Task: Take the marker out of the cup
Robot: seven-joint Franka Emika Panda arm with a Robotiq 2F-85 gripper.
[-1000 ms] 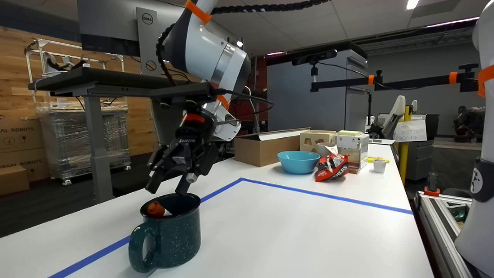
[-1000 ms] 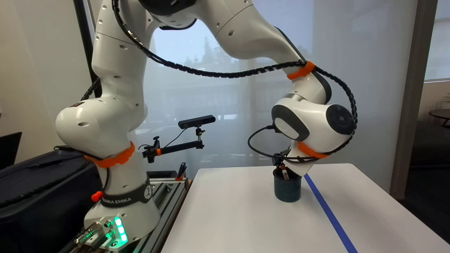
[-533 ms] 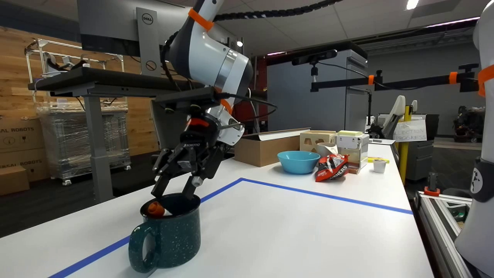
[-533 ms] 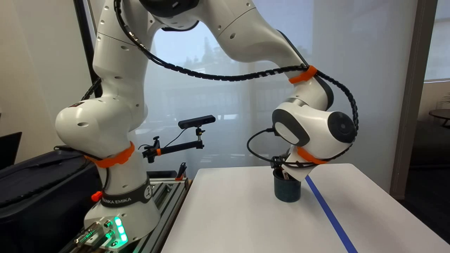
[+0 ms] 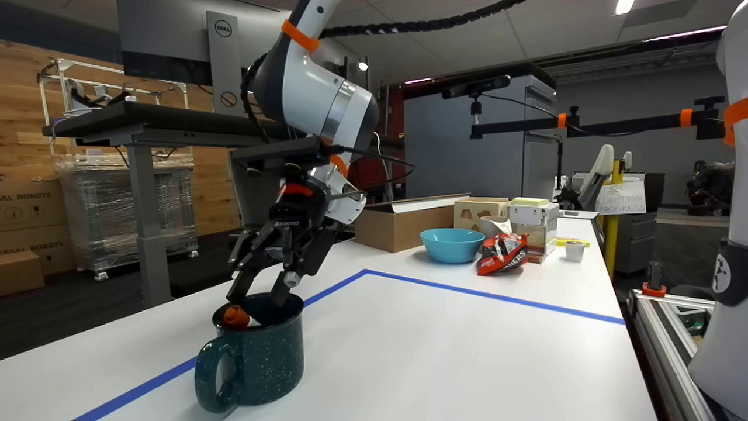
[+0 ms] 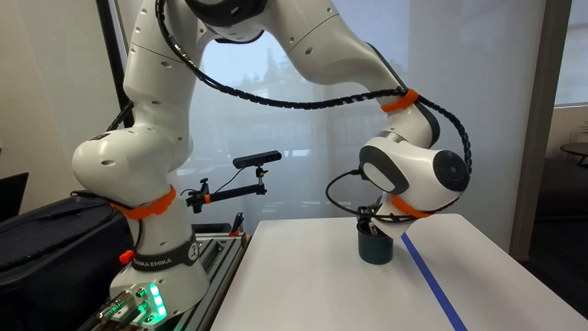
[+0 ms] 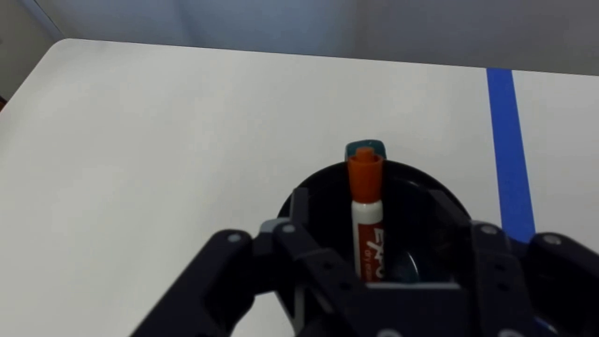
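The cup [image 5: 272, 362] is a dark teal speckled mug standing upright on the white table, also seen in an exterior view [image 6: 375, 252]. The marker [image 7: 367, 210] has an orange cap, a white collar and a red label. It leans inside the cup, its cap [image 5: 236, 317] up at the rim near the handle. Its lower end is hidden in the wrist view. My gripper [image 5: 257, 301] is open above the cup mouth, fingertips at about rim level. In the wrist view the gripper [image 7: 372, 201] has one finger on each side of the marker, with gaps between.
Blue tape [image 5: 467, 294] marks lines on the table. Farther back stand a light blue bowl [image 5: 452, 245], a red snack bag [image 5: 502, 254], a cardboard box [image 5: 403, 228] and a small white cup [image 5: 575, 251]. A camera arm [image 6: 234, 193] stands beside the robot base.
My gripper has come down a little toward the cup mouth. The cup and marker have not moved. The gripper stays open.
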